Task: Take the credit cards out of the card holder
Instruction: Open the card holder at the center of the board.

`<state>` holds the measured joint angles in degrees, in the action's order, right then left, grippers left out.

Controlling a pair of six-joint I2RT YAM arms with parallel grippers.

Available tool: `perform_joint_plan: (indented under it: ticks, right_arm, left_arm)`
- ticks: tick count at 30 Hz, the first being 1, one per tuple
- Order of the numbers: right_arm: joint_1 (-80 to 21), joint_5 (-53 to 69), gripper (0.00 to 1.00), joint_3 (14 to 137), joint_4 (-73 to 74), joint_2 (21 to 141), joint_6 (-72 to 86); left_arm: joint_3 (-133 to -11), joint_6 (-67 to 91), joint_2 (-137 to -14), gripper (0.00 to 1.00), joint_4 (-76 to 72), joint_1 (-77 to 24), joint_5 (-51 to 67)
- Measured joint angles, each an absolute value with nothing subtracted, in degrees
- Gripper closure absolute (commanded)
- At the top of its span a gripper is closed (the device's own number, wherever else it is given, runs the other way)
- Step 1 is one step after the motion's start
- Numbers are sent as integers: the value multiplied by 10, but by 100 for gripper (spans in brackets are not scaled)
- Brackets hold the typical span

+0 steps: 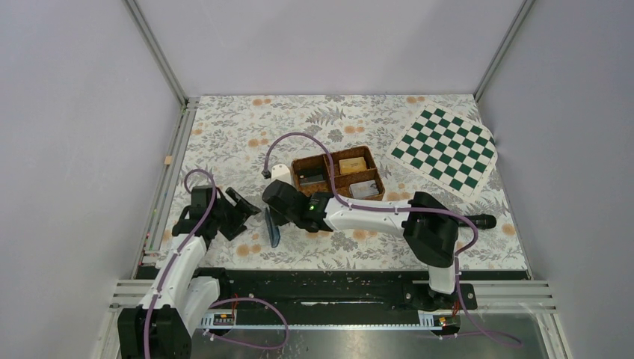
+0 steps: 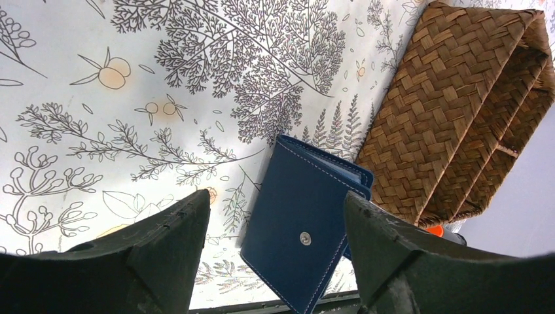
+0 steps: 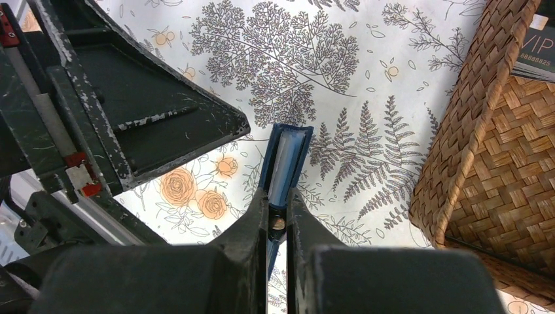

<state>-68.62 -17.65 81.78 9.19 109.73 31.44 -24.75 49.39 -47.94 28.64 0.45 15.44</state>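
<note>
The card holder (image 2: 298, 229) looks like smooth dark blue leather, with pale stitches along its edge and a small shiny metal snap (image 2: 305, 239). The tray (image 2: 445, 118) is woven brown wicker, rough and bumpy. The worktop (image 2: 196, 78) has a flat, matt cover printed with leaves and flowers. The jaws of the left gripper (image 2: 276, 201) are matt black plastic, scuffed and scratched. The rails (image 1: 336, 288) at the near edge are dull grey metal.

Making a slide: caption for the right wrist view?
Right gripper pinching the navy card holder edge-on against the floral tablecloth, wicker tray at right.
</note>
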Motion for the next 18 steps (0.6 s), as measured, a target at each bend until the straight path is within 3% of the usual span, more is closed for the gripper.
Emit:
perform_joint_plan:
  ticks: [18]
  right_arm:
    - [-686,-169,100,802,78,1088,327]
  left_arm:
    - [-248,478,-444,27,288,-20,169]
